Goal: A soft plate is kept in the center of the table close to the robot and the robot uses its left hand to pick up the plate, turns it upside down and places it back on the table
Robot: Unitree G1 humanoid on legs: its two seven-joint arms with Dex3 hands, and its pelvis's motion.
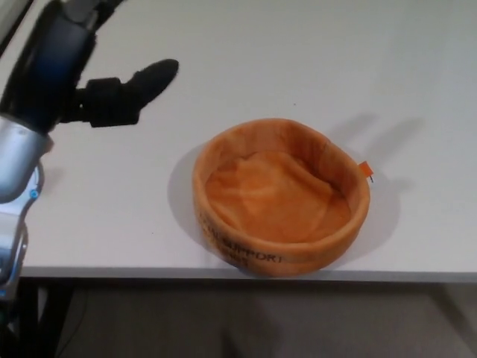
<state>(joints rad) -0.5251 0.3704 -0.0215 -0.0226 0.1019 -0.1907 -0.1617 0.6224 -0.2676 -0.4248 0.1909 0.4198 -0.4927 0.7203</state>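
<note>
Head view: left hand [82,71], released and empty, hovers left of the upright orange plate [281,196] on the worktop [313,60].

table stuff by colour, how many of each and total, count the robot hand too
orange: 1, the soft plate, right side up near the front edge
black: 1, the left hand, holding nothing
white: 1, the table
total: 3

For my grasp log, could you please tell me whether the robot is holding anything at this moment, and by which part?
Nothing is held. The left hand is up and left of the orange plate, clear of it; the right hand is out of view.
</note>
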